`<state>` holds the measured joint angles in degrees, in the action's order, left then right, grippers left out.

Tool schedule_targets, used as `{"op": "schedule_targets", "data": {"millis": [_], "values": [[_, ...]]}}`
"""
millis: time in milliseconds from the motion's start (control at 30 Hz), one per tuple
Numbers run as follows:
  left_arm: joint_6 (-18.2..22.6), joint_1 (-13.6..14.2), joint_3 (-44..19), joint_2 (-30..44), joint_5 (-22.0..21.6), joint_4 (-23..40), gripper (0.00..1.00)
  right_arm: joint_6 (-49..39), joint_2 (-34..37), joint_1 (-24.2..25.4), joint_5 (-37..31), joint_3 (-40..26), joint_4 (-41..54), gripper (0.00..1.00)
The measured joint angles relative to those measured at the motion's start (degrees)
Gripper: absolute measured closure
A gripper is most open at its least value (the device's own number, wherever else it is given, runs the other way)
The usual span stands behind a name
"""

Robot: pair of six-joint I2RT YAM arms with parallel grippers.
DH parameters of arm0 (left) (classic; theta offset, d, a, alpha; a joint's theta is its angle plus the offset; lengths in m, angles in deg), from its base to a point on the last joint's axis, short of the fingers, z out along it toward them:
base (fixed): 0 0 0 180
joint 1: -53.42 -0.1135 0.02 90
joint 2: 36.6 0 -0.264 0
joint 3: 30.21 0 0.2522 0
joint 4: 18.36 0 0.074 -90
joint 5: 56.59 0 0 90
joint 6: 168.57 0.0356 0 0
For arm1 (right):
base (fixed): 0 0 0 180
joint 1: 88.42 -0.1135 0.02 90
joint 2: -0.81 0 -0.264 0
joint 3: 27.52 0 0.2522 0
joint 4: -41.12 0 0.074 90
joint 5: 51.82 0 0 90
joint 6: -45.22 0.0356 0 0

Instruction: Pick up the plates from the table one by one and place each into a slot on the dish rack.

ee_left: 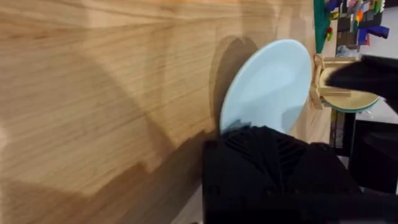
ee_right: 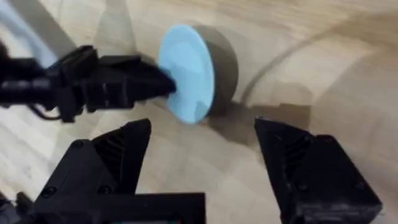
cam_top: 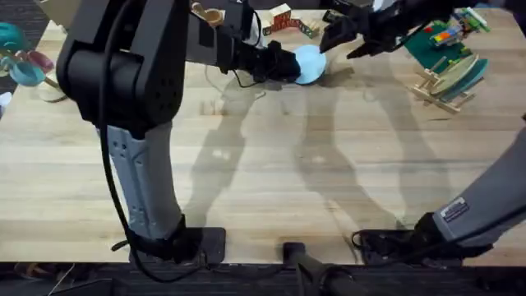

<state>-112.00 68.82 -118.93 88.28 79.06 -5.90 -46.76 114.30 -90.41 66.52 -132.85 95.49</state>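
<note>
My left gripper [cam_top: 288, 66] is shut on the edge of the light blue plate [cam_top: 310, 63], holding it tilted on edge just over the table [cam_top: 271, 173] near the far middle. From the right wrist, the left gripper [ee_right: 152, 84] clamps that plate [ee_right: 186, 71], which throws a shadow on the wood. My right gripper [cam_top: 337, 45] hangs open close beside the plate, its fingers [ee_right: 118, 149] spread with nothing between them. The teal plate [cam_top: 460, 74] stands in the dish rack [cam_top: 440, 89] at the far right, and rack [ee_left: 323, 93] and teal plate [ee_left: 351, 101] show past the blue plate [ee_left: 267, 87].
A green brick baseplate [cam_top: 436, 41] with coloured bricks lies behind the rack. Small wooden blocks [cam_top: 283, 18] sit at the far edge. Teal and pink dishes [cam_top: 20, 62] rest at the far left. The left arm's big dark link [cam_top: 123, 66] looms over the left side.
</note>
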Motion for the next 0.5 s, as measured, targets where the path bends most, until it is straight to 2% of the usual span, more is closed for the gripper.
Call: {"op": "schedule_targets", "data": {"millis": [500], "values": [[0.00,0.00,0.00,0.00,0.00,0.15,0.962,3.84,6.89,-3.31,0.41,0.02,-12.16,0.006]]}}
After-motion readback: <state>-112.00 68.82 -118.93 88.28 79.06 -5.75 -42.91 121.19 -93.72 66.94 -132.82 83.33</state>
